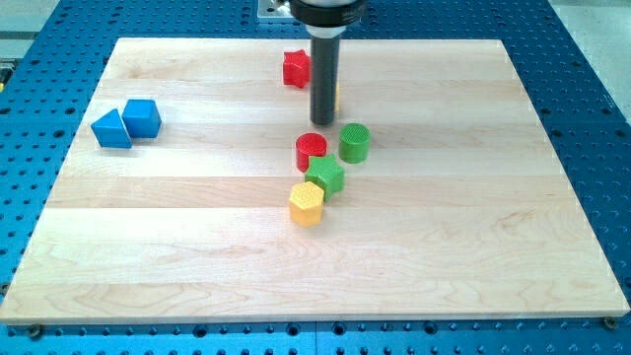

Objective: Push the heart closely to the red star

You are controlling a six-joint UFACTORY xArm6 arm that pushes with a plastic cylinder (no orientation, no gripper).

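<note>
Heart block (338, 96) shows only as a thin yellow strip at the 3 o'clock edge of the dark rod (324, 79); the rod hides the rest, so I cannot confirm its shape. It is near the top of the wooden board (177, 247), a little right of the middle. The red star (295, 69) lies near it, at about 10 o'clock from the strip, on the other side of the rod and partly hidden by it; I cannot tell if the two touch. My tip (323, 122) is down at the board, at about 7 o'clock from the yellow strip and 5 o'clock from the star. The arm ends in this plain rod, so it has no jaws to be apart or together. At 6 o'clock from my tip, just beside it, stands a red cylinder (311, 151), and a green cylinder (355, 142) is at 3 o'clock from that one. A green block (324, 176) touches the red cylinder at its 5 o'clock, and a yellow hexagon (308, 203) lies just at 7 o'clock of the green block. Well apart, at the 9 o'clock side of the board, a blue triangle (110, 129) and a blue cube (142, 117) sit together.
</note>
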